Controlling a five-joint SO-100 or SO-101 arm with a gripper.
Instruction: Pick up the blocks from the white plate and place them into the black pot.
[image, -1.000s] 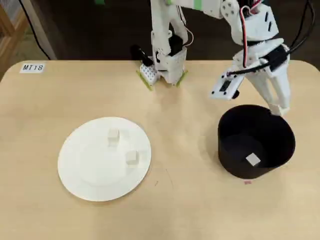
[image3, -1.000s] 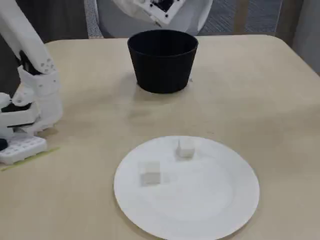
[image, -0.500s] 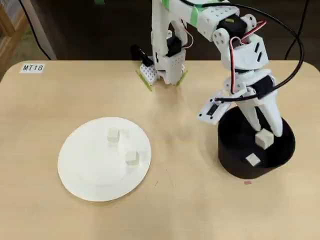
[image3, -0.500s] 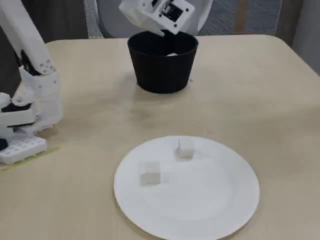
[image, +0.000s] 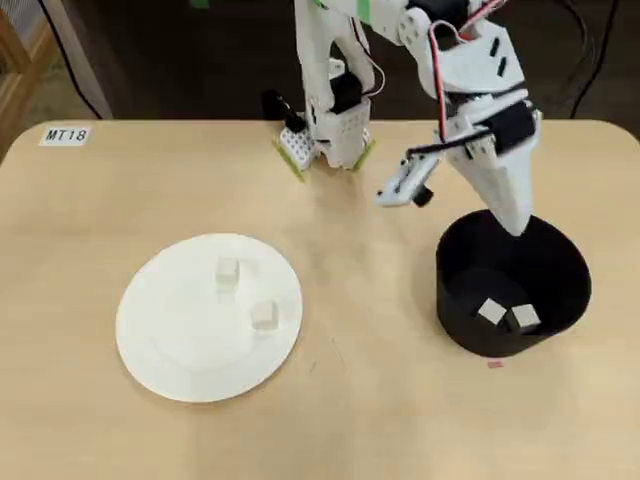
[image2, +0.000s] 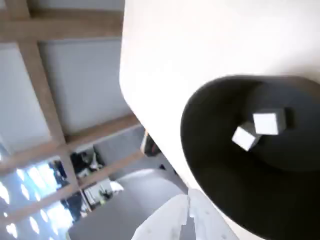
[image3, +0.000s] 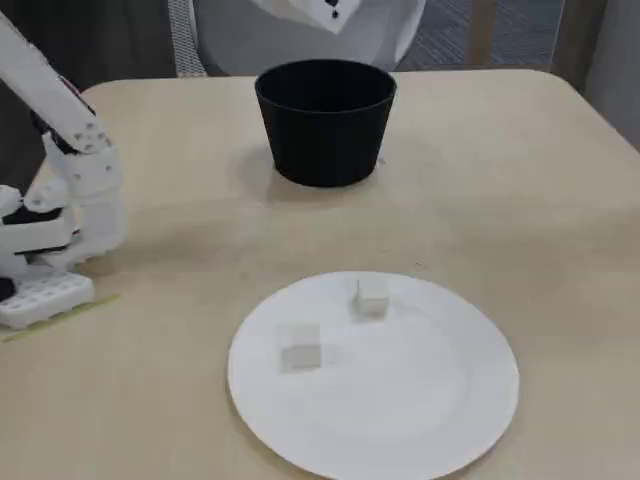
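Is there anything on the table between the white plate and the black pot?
No, just bare table between the white plate and the black pot, in the overhead view.

Overhead and fixed views face roughly at right angles, sharing the table (image: 380, 400); wrist view looks down closely.

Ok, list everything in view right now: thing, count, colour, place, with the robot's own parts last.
Blocks in the pot: two, white to cream, side by side on the pot's floor.
Blocks on the plate: two, pale cream, apart from each other, in the plate's upper and right part in the overhead view.
White plate: one, white, round, on the table's left half in the overhead view.
Black pot: one, matte black, on the table's right side in the overhead view.
Table: one, light wood.
Label: one, white with dark lettering, far left corner of the table in the overhead view.
Robot base: one, white, at the table's far edge.
Gripper: one, white, above the pot's far rim, holding nothing visible.
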